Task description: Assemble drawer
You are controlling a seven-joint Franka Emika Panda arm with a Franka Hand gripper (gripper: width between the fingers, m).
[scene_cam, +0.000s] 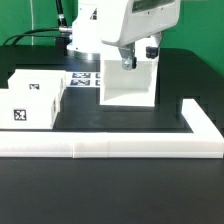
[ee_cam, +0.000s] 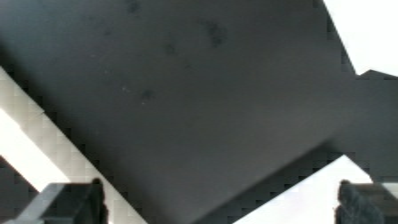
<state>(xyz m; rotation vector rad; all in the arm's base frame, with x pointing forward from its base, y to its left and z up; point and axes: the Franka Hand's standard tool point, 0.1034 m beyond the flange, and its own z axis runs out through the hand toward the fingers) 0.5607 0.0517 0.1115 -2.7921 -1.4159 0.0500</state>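
White plastic casing (scene_cam: 128,90) looked light, stiff, slick; best gripped by a thin wall. The hand (scene_cam: 127,62) stood spread, empty.

Figure: A black table top (scene_cam: 110,195) is shown filling the lower frame, evenly lit. A green wall (scene_cam: 25,18) is seen at the upper left and upper right. A low white barrier (scene_cam: 110,148) is laid across the centre, turned back at the right.
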